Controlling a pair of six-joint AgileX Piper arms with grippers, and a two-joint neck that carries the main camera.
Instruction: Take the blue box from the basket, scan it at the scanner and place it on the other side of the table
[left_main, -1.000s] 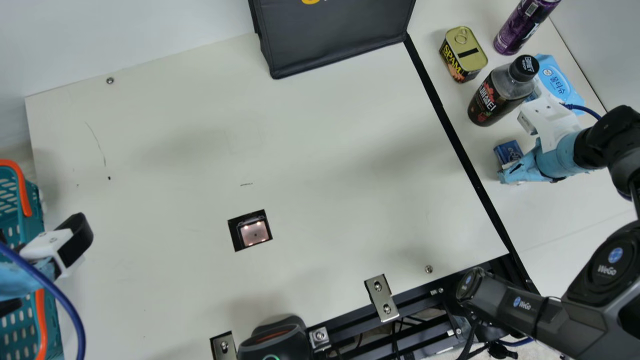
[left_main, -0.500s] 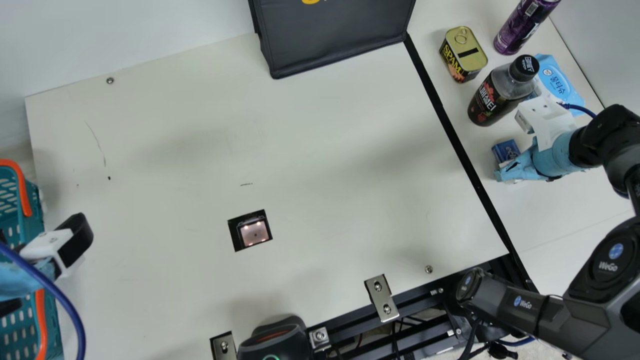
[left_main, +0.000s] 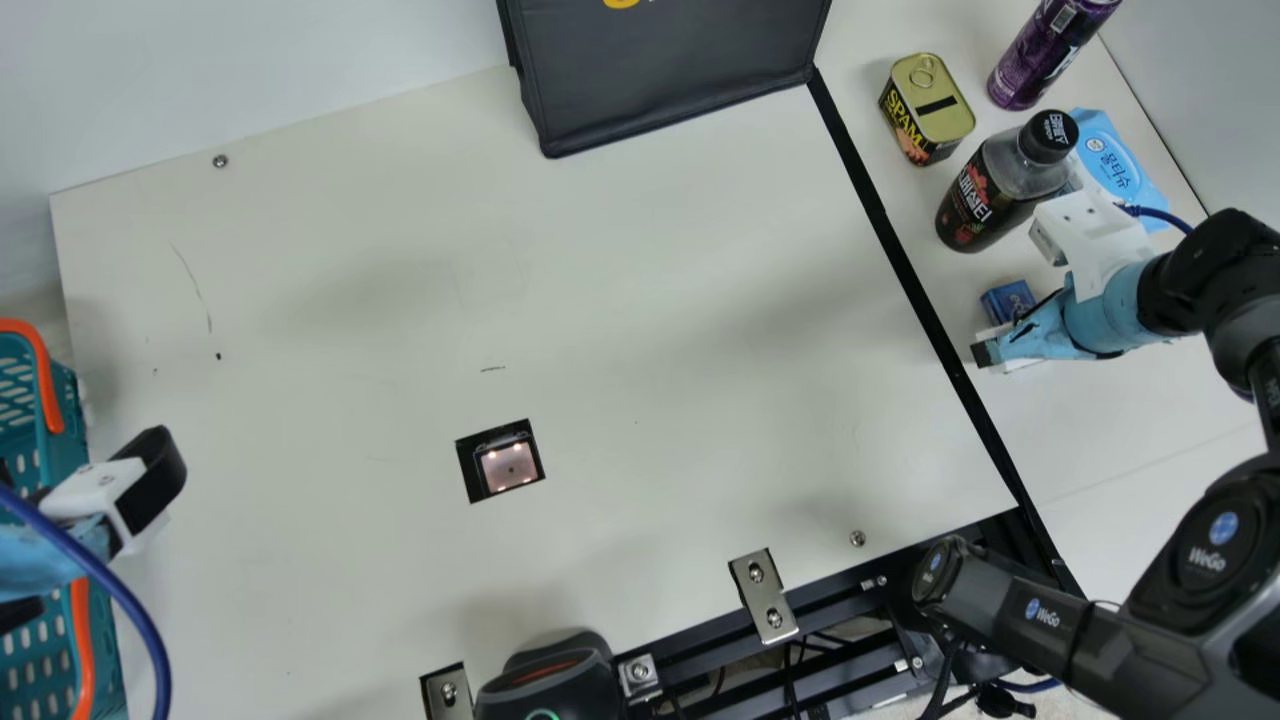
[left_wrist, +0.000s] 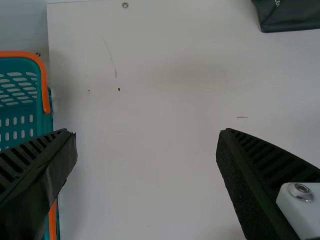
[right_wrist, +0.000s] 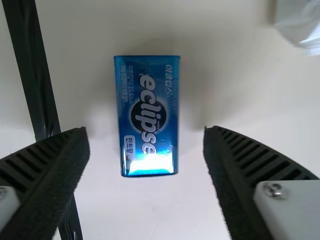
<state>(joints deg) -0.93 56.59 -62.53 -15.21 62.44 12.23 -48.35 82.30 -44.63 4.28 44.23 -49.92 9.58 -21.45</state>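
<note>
Spread wide, with empty space inside them on either side of the blue box (right_wrist: 148, 115), the fingers of the right gripper (left_main: 1012, 330) grasp nothing. Just ahead of their tips, the box sits on the table (left_main: 700, 250), lined up with the middle of the opening and untouched by either finger. Black tape (right_wrist: 30, 70) runs just beside the right gripper, and a dark bottle (left_main: 985, 200) is near it. Well apart, the left gripper (left_main: 88, 535) is also wide open and empty, with the basket (left_wrist: 20, 120) beside it.
</note>
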